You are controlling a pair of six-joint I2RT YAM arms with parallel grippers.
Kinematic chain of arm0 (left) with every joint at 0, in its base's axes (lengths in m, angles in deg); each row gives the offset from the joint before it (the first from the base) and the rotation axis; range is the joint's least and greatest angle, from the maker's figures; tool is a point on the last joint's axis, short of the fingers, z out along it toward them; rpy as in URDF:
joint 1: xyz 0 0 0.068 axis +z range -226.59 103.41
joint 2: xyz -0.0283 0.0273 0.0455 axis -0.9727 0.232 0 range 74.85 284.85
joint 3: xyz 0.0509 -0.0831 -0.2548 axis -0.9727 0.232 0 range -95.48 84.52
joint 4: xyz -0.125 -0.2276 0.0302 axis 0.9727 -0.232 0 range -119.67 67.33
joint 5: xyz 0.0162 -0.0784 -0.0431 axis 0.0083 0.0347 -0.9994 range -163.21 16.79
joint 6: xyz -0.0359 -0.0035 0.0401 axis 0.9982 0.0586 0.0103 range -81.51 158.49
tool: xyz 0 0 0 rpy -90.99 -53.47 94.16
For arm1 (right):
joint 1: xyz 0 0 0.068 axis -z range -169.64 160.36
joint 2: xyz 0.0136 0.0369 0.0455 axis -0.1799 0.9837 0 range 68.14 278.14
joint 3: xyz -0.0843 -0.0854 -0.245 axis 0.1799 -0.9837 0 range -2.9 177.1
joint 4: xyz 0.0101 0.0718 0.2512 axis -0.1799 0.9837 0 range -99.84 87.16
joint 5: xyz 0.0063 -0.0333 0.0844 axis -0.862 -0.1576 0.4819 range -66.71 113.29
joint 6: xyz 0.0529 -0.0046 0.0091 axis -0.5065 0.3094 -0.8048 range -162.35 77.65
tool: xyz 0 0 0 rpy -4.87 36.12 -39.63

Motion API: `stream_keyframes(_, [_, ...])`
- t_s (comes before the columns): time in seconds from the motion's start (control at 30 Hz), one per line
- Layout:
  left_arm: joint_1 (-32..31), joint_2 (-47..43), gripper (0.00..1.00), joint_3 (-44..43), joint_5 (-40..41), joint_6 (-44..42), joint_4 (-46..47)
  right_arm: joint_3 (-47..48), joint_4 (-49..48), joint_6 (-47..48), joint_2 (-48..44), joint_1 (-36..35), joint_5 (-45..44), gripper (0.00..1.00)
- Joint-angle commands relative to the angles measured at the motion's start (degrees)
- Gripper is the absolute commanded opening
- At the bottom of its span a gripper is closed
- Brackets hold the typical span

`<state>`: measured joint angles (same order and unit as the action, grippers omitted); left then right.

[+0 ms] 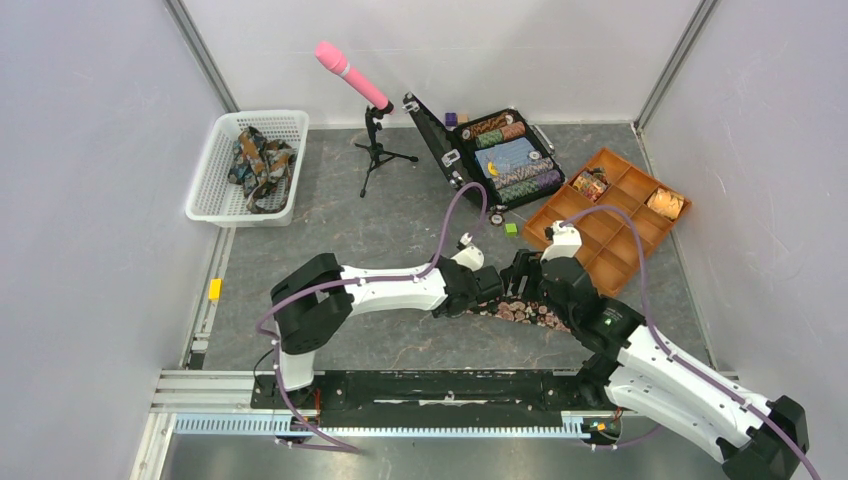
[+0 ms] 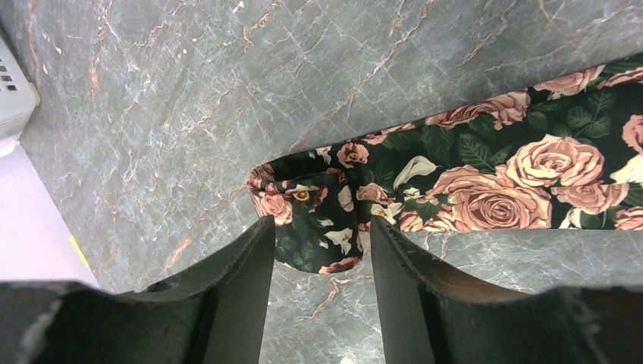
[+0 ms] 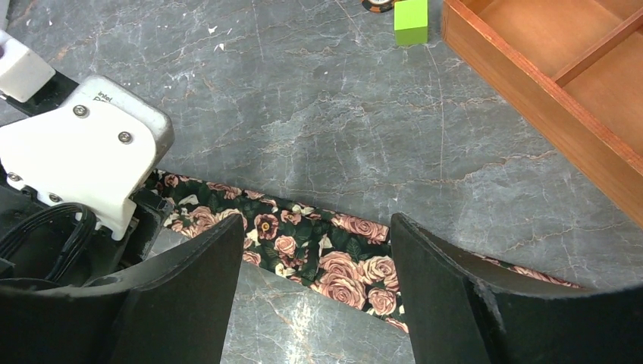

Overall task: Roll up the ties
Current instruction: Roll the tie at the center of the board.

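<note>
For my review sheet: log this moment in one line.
rose-print tie: flat on table, end folded | left jaws: open astride end | right jaws: open above tie

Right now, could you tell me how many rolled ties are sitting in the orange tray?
2. A dark patterned coil lies in a far-left compartment of the orange tray; a tan-gold coil lies in one near its right corner. The other compartments look empty.

Matt printed cloth tie [image 2: 485, 174]; smooth, possibly laminate, marble-veined tabletop [image 2: 189, 91].
</note>
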<state>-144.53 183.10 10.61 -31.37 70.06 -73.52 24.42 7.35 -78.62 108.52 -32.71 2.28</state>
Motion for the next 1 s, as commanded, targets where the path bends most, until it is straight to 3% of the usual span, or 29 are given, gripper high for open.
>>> stream_keyframes(0.0, [0.37,-3.32,0.56,-2.08,0.38,-0.74,0.03,2.05,-2.37,-0.89,-1.32,0.09,-1.12,0.77])
stream_keyframes(0.23, [0.38,-7.29,0.56,-2.13,-0.99,0.19,0.62,3.84,-2.37,-1.61,-1.61,0.05,-3.16,0.77])
stream_keyframes(0.47, [3.6,-17.9,0.58,3.65,-7.71,0.93,7.21,4.24,-2.48,-1.51,-1.93,0.04,-4.56,0.77])
stream_keyframes(0.63, [12.13,-31.92,0.6,15.98,-18.49,2.61,19.94,3.84,-6.81,0.37,1.37,0.09,2.09,0.73])
stream_keyframes(0.73, [21.43,-41.54,0.64,24.93,-27.01,6.53,26.65,3.23,-11.65,-0.58,5.91,-0.77,8.49,0.71])
stream_keyframes(0.83, [30.41,-49.17,0.67,32.85,-34.36,9.48,31.74,2.76,-18.68,-2.97,12.11,-4.23,12.24,0.7])
stream_keyframes(0.97, [36.37,-54.69,0.68,40.3,-40.19,12.04,36.61,2.51,-29.86,-8.28,22.11,-7.98,17.82,0.67])
